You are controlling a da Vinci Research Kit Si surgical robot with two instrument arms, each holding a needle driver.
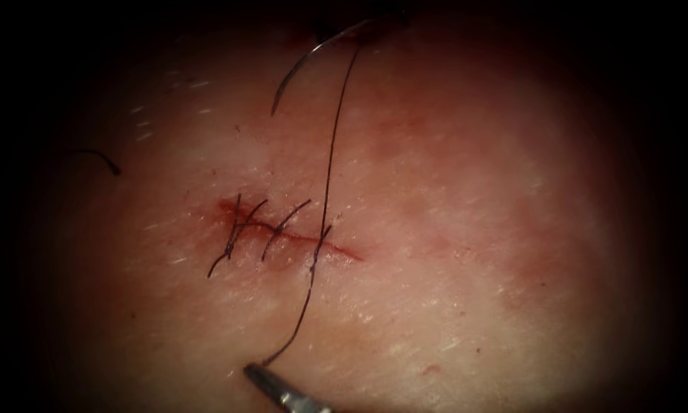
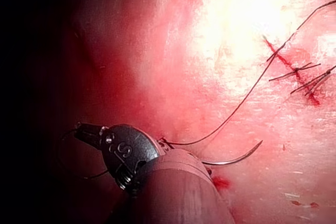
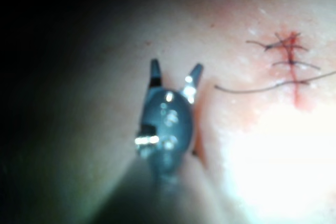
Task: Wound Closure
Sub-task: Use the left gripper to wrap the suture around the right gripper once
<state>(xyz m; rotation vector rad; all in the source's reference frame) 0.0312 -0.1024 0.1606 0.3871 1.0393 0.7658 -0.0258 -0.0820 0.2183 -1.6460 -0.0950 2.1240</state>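
The needle [image 1: 306, 61] hangs clear of the tissue [image 1: 451, 229], above the cut [image 1: 290, 229], running behind my left tool [image 2: 86, 132]. The thread [image 1: 330, 153] runs from there down across the cut's right part, past two stitches [image 1: 252, 226]. My right tool [image 3: 173, 74] sits below, jaws spread, holding nothing.

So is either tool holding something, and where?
The right tool is open and holds nothing; the thread end lies beside it. The needle, out of the tissue, runs behind the left tool; any hold there cannot be told.
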